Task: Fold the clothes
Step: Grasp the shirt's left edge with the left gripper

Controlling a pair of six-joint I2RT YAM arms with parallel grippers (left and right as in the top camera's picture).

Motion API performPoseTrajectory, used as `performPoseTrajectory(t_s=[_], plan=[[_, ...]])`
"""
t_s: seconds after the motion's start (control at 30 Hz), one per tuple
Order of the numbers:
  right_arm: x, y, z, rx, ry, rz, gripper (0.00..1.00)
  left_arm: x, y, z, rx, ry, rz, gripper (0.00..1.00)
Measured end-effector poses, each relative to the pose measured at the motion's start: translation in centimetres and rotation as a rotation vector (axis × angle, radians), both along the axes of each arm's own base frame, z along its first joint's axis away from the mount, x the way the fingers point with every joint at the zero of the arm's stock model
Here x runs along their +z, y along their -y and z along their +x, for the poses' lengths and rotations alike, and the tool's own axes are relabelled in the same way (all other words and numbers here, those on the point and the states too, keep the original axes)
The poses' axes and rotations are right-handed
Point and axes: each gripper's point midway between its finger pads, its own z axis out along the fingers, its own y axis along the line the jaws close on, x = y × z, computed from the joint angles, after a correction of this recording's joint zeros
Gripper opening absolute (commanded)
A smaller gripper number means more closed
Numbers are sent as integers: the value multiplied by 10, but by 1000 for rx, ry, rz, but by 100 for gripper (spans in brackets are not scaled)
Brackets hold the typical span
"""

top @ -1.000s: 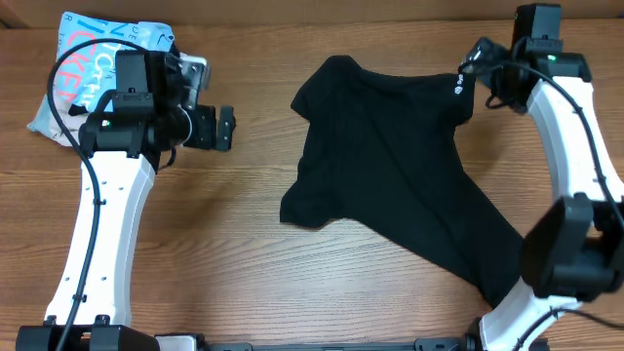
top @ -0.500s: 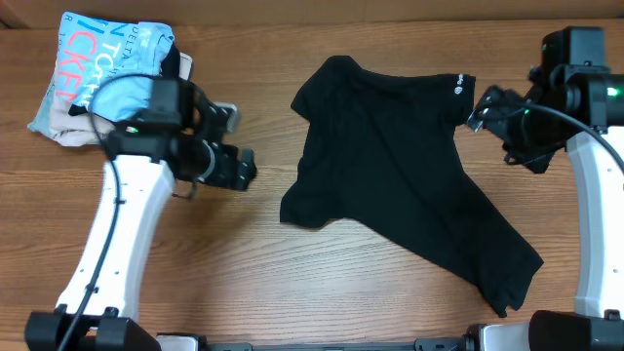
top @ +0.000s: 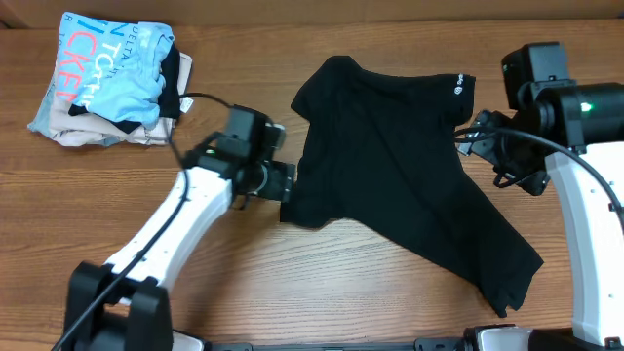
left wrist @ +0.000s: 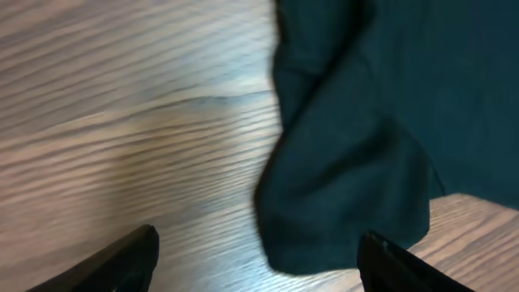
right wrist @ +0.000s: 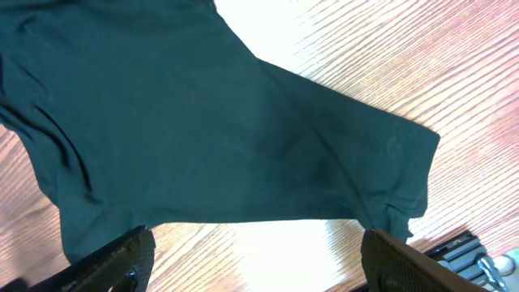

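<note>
black shirt (top: 390, 185) lies spread but rumpled on the wooden table (top: 195, 283), from the middle over toward the right edge. one end reaches up near the far edge and a long flap runs down toward the near right corner. i can see a small white logo (top: 457, 91) on the sleeve nearest the right arm.

my left gripper (top: 286, 182) sits at the shirt's left side, right at the rounded lobe of cloth that sticks out there. in the left wrist view its two fingers (left wrist: 130, 258) stand wide apart, with that lobe lying on the wood between them; they grip nothing.

my right gripper (top: 472, 141) hangs just beside the logo sleeve, at the shirt's right side. in the right wrist view its jaws are likewise spread wide above the flat sleeve, with hold of nothing. whether either set of tips touches the cloth i cannot tell.

a pile of folded garments (top: 107, 78), light blue, white and beige with pink lettering, rests at the far left corner of the table, well apart from the shirt.
</note>
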Motion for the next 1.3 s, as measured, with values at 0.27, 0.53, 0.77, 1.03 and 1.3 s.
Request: performPoseTrajectory(t_s=[0.27, 0.53, 0.77, 1.03, 1.3], plan=[[0, 1, 0, -10, 4, -17, 85, -48, 34, -26, -198, -99, 79, 81], [1, 1, 3, -11, 14, -19, 85, -67, 32, -28, -211, -136, 102, 73], [1, 1, 3, -11, 13, -16, 85, -73, 33, -30, -215, -156, 99, 4], [-16, -8, -2, 8, -35, 27, 85, -54, 5, -27, -156, -237, 149, 4], [-59, -35, -8, 120, -119, 127, 84, 10, -60, 47, 74, -125, 133, 4]])
